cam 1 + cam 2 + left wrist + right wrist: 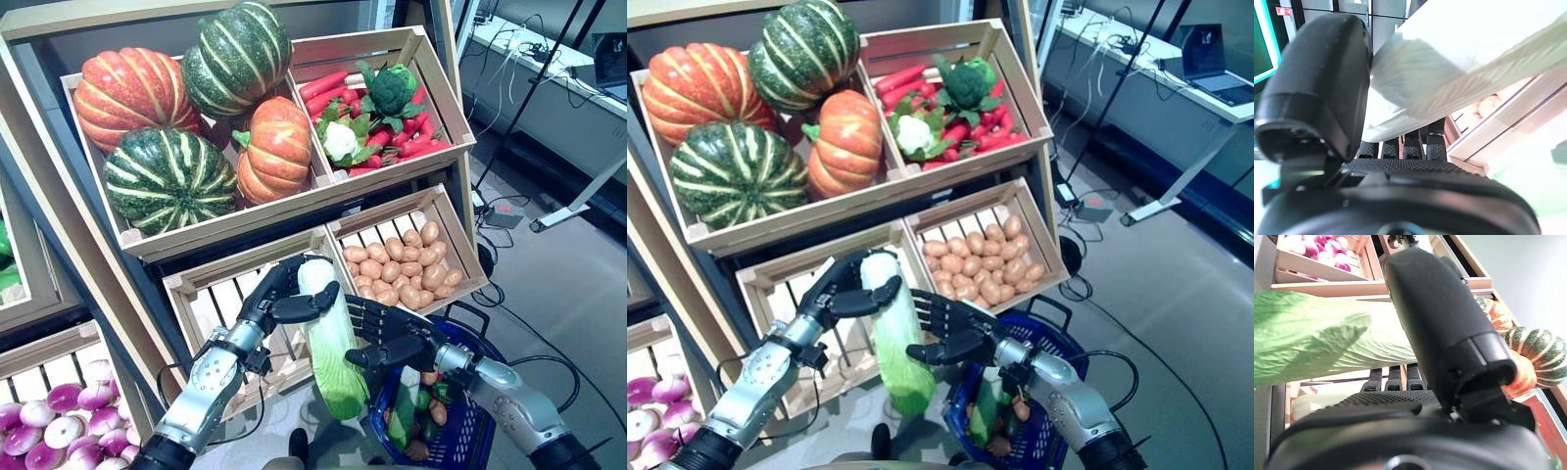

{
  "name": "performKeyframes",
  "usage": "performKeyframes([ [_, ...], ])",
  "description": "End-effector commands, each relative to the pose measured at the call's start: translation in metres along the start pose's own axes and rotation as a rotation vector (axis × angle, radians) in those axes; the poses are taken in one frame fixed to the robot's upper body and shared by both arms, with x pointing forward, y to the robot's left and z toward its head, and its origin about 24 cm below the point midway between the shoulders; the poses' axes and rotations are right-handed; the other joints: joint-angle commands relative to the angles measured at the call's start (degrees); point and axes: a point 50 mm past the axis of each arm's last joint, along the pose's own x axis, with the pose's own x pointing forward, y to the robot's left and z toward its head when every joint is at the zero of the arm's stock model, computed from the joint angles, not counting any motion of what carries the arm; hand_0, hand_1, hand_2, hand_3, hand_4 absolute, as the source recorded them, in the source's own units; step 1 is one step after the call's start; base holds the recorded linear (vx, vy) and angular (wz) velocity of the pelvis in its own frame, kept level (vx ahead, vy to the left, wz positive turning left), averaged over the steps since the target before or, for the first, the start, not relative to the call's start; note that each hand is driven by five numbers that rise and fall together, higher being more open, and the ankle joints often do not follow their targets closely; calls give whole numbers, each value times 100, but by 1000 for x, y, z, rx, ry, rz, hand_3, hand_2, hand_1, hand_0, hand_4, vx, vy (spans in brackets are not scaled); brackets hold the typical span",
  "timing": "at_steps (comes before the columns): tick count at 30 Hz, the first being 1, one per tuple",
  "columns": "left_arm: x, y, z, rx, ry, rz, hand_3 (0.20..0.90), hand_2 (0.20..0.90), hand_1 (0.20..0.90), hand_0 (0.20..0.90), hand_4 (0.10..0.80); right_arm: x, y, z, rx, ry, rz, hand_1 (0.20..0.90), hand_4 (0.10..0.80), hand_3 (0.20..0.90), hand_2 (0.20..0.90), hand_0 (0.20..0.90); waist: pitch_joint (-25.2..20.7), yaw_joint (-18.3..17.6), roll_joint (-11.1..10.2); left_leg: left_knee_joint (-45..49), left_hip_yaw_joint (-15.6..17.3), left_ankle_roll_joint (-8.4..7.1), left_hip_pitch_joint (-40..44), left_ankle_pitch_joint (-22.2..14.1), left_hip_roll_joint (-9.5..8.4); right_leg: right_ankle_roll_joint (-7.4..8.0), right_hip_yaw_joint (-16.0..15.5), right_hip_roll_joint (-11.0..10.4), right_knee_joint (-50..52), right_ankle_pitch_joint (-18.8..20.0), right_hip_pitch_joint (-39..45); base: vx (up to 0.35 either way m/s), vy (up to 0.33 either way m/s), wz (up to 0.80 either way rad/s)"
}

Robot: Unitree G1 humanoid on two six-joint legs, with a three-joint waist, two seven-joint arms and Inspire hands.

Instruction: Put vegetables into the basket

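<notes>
My left hand [272, 300] is shut on a long white and green cabbage [329, 345] near its white end, in front of the stand's lower crates. The cabbage hangs leafy end down, just left of the blue basket [470, 423] on the floor. My right hand [397, 338] is open, its straight fingers against the cabbage's middle from the right, above the basket's rim. In the left wrist view the thumb [1322, 83] presses the cabbage [1449, 63]. In the right wrist view the cabbage [1312, 333] passes between thumb [1440, 318] and fingers. The basket holds a long green vegetable [404, 406] and small brown ones.
The wooden stand [245, 220] with its slanted crates rises right behind both hands. A slatted lower crate [220, 304] is behind my left hand. A grey desk [549, 93] and cables on the floor lie at the far right.
</notes>
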Motion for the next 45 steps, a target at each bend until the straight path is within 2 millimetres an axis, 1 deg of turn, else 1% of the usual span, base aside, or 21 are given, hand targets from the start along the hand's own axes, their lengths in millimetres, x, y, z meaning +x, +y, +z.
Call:
performKeyframes([
  [1, 23, -4, 63, -28, -337, -76, 300, 300, 300, 300, 400, 16, 18, 36, -40, -116, 168, 900, 800, 900, 900, 900, -452, 119, -131, 14, 180, -190, 510, -865, 67, 236, 71, -292, -135, 517, -251, 18, 5, 3],
  [4, 22, -8, 65, -62, -351, -97, 300, 300, 300, 300, 400, 17, 18, 25, 21, -78, 170, 900, 800, 900, 900, 900, -487, 113, -128, 14, 167, -199, 514, -868, 75, 242, 83, -299, -153, 529, -250, 15, 6, 3],
  [10, 23, -14, 68, -89, -375, -143, 300, 300, 300, 300, 400, 21, 20, 17, 90, -52, 175, 900, 800, 900, 900, 900, -490, 106, -116, 14, 168, -200, 501, -855, 84, 240, 112, -301, -157, 546, -273, 0, 0, 1],
  [12, 23, -15, 69, -94, -383, -164, 300, 300, 300, 300, 400, 22, 18, 15, 92, -33, 157, 900, 800, 900, 900, 900, -491, 96, -111, 14, 172, -198, 502, -854, 86, 236, 125, -299, -157, 545, -275, 0, 0, 0],
  [16, 23, -23, 73, -109, -390, -265, 300, 300, 300, 300, 400, 21, 16, 7, 99, 26, 143, 900, 800, 900, 900, 900, -499, 75, -98, 14, 196, -204, 499, -848, 101, 239, 148, -295, -150, 548, -289, 0, 0, 0],
  [20, 23, -32, 76, -86, -381, -363, 300, 300, 300, 300, 400, 19, 16, 1, 82, 94, 179, 900, 800, 900, 900, 900, -505, 40, -88, 14, 207, -207, 502, -843, 111, 244, 182, -291, -152, 548, -291, 0, 0, 0],
  [24, 23, -33, 77, -81, -382, -401, 300, 300, 300, 300, 400, 18, 15, 1, 62, 133, 202, 900, 800, 900, 900, 900, -527, 36, -88, 14, 201, -210, 497, -841, 115, 249, 204, -290, -164, 555, -291, 0, 0, 0],
  [25, 23, -33, 78, -81, -383, -405, 300, 300, 300, 300, 400, 17, 14, 1, 62, 141, 201, 867, 778, 867, 867, 867, -531, 36, -89, 14, 200, -209, 501, -843, 117, 250, 210, -291, -169, 554, -286, 0, 0, 0],
  [26, 24, -34, 78, -82, -384, -408, 300, 300, 300, 300, 400, 18, 14, 0, 62, 149, 196, 634, 623, 634, 634, 634, -539, 31, -91, 14, 200, -209, 502, -846, 118, 250, 220, -291, -169, 553, -285, 0, 0, 0],
  [27, 24, -34, 79, -82, -384, -410, 300, 300, 300, 300, 400, 18, 13, 0, 62, 152, 187, 375, 450, 375, 375, 375, -545, 28, -92, 14, 201, -211, 501, -845, 118, 252, 225, -293, -172, 556, -286, 0, 0, 0],
  [28, 24, -35, 79, -81, -385, -413, 300, 300, 300, 300, 400, 18, 12, 0, 67, 151, 178, 300, 400, 300, 300, 300, -551, 26, -92, 14, 201, -212, 501, -846, 120, 254, 228, -294, -174, 558, -287, 0, 0, 0],
  [33, 23, -37, 79, -74, -393, -413, 300, 300, 300, 300, 400, 17, 11, -2, 84, 127, 148, 300, 400, 300, 300, 300, -559, 1, -81, 14, 205, -203, 493, -844, 123, 257, 261, -295, -171, 568, -309, 0, 0, 0],
  [39, 21, -33, 79, -68, -391, -379, 300, 300, 300, 300, 400, 17, 10, 0, 125, 67, 90, 300, 400, 300, 300, 300, -550, -9, -63, 14, 205, -194, 490, -843, 116, 257, 295, -297, -176, 573, -312, 0, 0, 0],
  [40, 21, -32, 79, -70, -388, -365, 338, 338, 338, 338, 425, 16, 9, 1, 135, 53, 77, 300, 400, 300, 300, 300, -551, -11, -58, 14, 207, -193, 487, -840, 116, 259, 296, -300, -177, 577, -315, 0, 0, 0],
  [41, 20, -30, 77, -77, -380, -347, 420, 420, 420, 420, 480, 15, 7, 2, 155, 25, 56, 300, 400, 300, 300, 300, -547, -14, -49, 14, 198, -194, 483, -838, 112, 261, 299, -299, -177, 580, -317, 0, 0, 0],
  [42, 20, -28, 76, -80, -375, -330, 900, 900, 900, 900, 800, 15, 6, 2, 170, 2, 40, 300, 400, 300, 300, 300, -541, -16, -43, 14, 194, -195, 485, -841, 109, 261, 300, -298, -175, 577, -315, 0, 0, 0],
  [45, 18, -24, 73, -84, -364, -294, 900, 900, 900, 900, 800, 12, 3, 3, 192, -47, -17, 300, 400, 300, 300, 300, -532, -30, -33, 14, 202, -187, 491, -849, 106, 265, 306, -296, -179, 578, -313, 0, 0, 0],
])
